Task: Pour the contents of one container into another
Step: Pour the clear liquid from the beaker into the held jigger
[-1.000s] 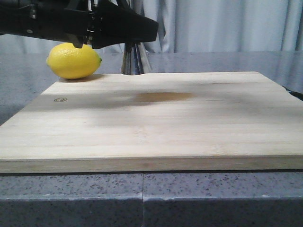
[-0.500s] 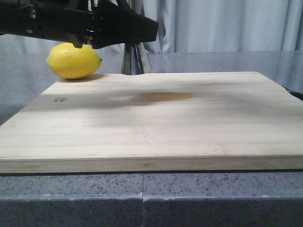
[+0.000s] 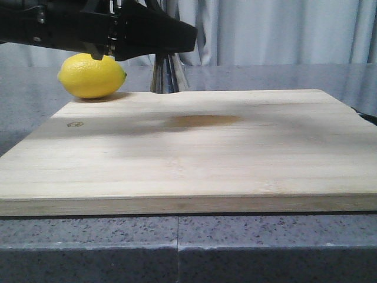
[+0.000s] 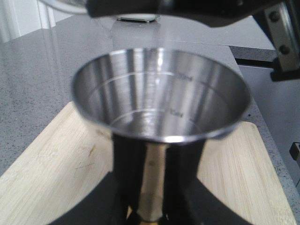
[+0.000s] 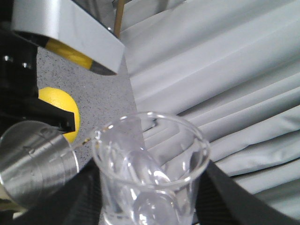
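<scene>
Left gripper [image 4: 149, 206] clamped on jigger [image 4: 159, 101] at its narrow waist, black fingers [image 4: 187, 178] pressed to either side of the stem. Jigger held upright above board [image 4: 51, 173], wide steel cup open to the wrist camera, engraved fill lines on the inner wall, a shallow pool of clear liquid at the bottom. Thin stream of liquid falling into the cup from above, just past the far rim.

Right gripper [image 5: 145, 206] closed around beaker [image 5: 150, 173], dark fingers [image 5: 225, 197] flanking the glass on both sides. Beaker tilted, its lip turned toward the jigger, which sits close beside it in the right wrist view; a drop at the lip. Clear liquid visible inside the glass.

From the front: left arm [image 3: 100, 29] stretched across the upper left, over lemon [image 3: 92, 75]. Lemon resting at the board's far left corner. Jigger's flared steel cone partly visible at the board's far edge, below the arm. Faint brownish patch on the board's far middle. Grey curtain [image 3: 277, 29] behind.
</scene>
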Robot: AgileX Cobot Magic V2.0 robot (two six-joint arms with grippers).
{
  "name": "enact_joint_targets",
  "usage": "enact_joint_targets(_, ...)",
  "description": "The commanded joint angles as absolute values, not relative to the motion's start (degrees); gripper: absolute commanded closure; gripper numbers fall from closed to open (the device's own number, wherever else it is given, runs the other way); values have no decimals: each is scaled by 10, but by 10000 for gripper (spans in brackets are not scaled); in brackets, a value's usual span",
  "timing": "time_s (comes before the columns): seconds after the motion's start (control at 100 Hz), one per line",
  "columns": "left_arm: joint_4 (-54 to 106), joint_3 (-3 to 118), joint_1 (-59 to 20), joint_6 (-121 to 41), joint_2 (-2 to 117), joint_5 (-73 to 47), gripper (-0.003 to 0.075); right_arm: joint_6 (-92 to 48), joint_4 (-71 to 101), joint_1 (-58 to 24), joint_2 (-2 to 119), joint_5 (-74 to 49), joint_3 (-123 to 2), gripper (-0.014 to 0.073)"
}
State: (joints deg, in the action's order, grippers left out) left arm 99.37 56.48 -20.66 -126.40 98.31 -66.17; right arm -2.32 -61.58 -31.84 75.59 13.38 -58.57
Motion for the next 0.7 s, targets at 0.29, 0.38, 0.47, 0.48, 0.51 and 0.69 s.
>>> enact_joint_targets(0.29, 1030, 581, -213, -1261, 956, -705, 661, -26, -626, -319, 741, 148, -607, 338)
enact_joint_targets(0.38, 1030, 581, -213, -1261, 956, -705, 661, -26, -630, -319, 741, 145, -607, 338)
enact_joint_targets(0.47, 1030, 581, -213, -1260, 956, -705, 661, -26, -636, -319, 741, 141, -607, 338)
enact_joint_targets(0.48, 1030, 581, -213, -1260, 956, -705, 661, -26, -637, -319, 741, 141, -607, 338)
enact_joint_targets(0.51, 1030, 581, -213, -1259, 956, -705, 661, -26, -637, -319, 741, 140, -607, 338)
enact_joint_targets(0.69, 1030, 581, -213, -1254, 956, -705, 661, -26, -647, -319, 741, 135, -607, 338)
